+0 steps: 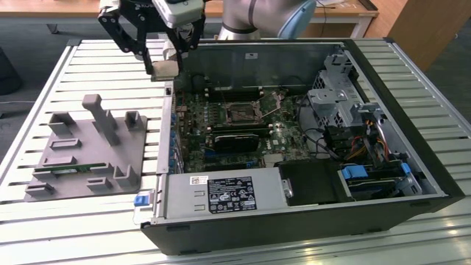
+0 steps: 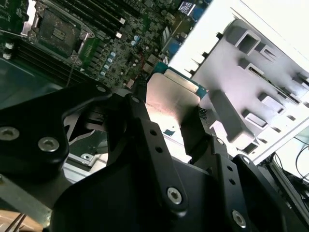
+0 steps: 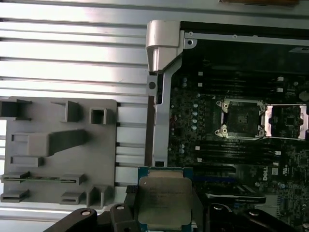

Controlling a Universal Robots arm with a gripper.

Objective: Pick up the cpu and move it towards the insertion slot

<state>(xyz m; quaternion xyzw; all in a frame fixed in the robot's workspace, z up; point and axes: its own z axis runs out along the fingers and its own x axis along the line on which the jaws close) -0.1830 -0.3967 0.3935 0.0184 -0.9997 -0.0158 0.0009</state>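
CPU, exterior view: the small flat square chip with a silvery top, the cpu (image 1: 165,69), is hanging in the air, pinched by the black two-finger gripper (image 1: 165,65) right over the case wall on the exterior view's left, near the far corner of the open black computer case (image 1: 412,138).
Slot, exterior view: the square insertion slot (image 1: 241,112) with its silvery metal frame and dark centre is sitting on the green motherboard (image 1: 283,138), well apart from the chip, toward the exterior view's right.
Holder, exterior view: a grey plastic parts holder (image 1: 88,149) is lying on the slatted metal table (image 1: 44,83), just beside the case.
Second wrist view: the black fingers (image 2: 145,130) are clamping the cpu (image 2: 171,99) on two opposite edges, so that's a solid grasp; the insertion slot (image 2: 57,30) is showing beyond on the board.
First wrist view: the cpu (image 3: 164,200) is sitting metal side up between the gripper (image 3: 164,212) fingers, hovering about over the case edge, with the insertion slot (image 3: 241,118) well apart and the grey holder (image 3: 58,150) off to the other side.
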